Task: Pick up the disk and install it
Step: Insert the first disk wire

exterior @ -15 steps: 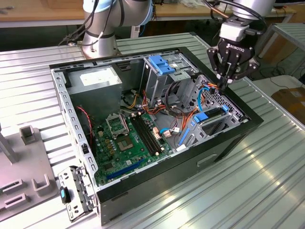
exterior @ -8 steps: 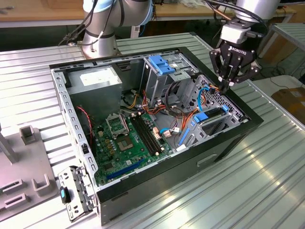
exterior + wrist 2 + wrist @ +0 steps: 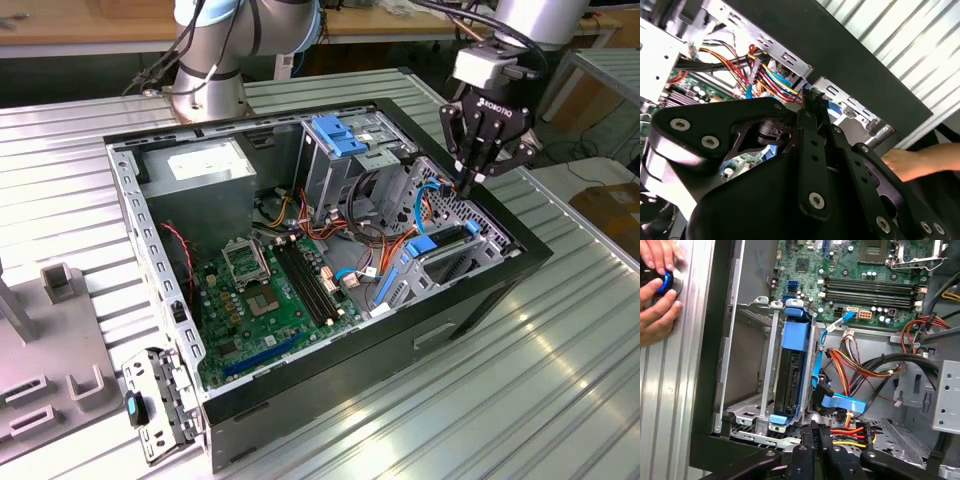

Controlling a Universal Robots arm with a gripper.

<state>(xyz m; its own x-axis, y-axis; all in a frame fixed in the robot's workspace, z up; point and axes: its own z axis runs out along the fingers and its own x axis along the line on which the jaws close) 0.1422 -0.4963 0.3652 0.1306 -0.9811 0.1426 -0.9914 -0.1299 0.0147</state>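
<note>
open computer case (image 3: 480, 300) on a bench (image 3: 560, 380). the disk (image 3: 790, 375) stands on edge inside a metal cage (image 3: 765, 390). the tool (image 3: 467, 183), fingers nearly closed on a cable connector, hovers just above the cage. the disk is likely stiff, dense and easily jarred; its blue side rails (image 3: 792, 337) seem the safest hold.

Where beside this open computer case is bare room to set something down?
Free: the ribbed table on the exterior view's right of the case. Crowded: inside the case, cables fill the space between motherboard and drive cage, and the pincer hangs by the perforated wall.
</note>
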